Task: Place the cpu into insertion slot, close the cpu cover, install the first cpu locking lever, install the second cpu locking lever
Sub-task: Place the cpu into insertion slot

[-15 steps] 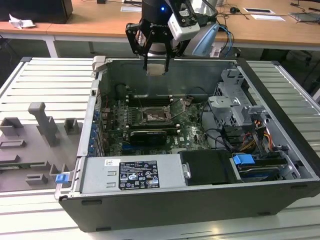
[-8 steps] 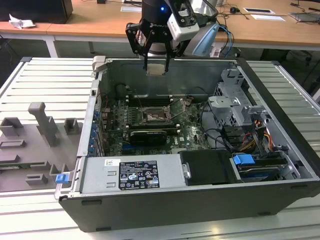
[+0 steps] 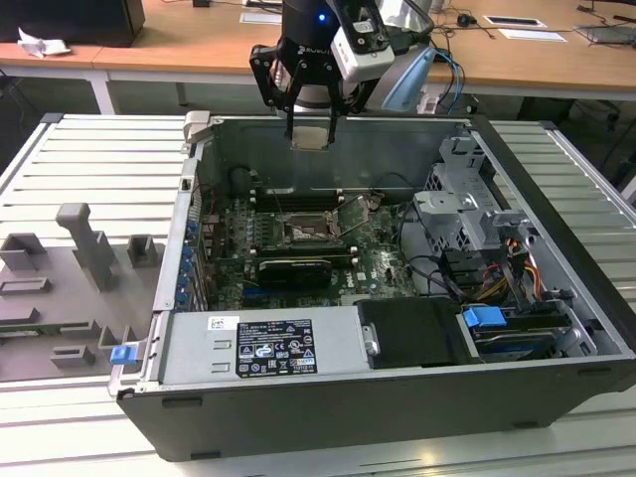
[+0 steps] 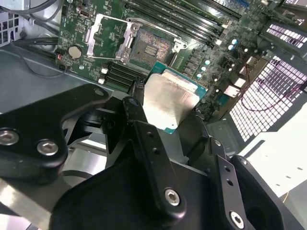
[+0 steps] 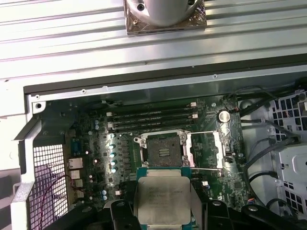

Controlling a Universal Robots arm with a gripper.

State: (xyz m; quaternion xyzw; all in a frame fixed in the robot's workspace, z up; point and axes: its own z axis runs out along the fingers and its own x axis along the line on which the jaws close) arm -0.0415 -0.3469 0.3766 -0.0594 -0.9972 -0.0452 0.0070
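My gripper (image 3: 312, 131) hangs above the open computer case, shut on the cpu (image 3: 311, 139). In both wrist views the cpu (image 5: 163, 197) (image 4: 171, 99) shows as a flat silver-topped chip on a green base, pinched at two opposite edges by the black fingers (image 4: 136, 111). Below it on the green motherboard lies the insertion slot (image 5: 163, 151) (image 4: 151, 48) (image 3: 303, 232), a dark square socket, open and bare. The cpu cover (image 5: 206, 147) (image 4: 108, 34) is swung open beside the socket. The chip is well above the socket and apart from it.
Long memory slots (image 5: 151, 117) run beside the socket. A black expansion card (image 3: 293, 268) lies across the board. A metal drive cage (image 3: 465, 207) and cables stand at the exterior view's right. Grey fixture blocks (image 3: 84, 253) sit left of the case.
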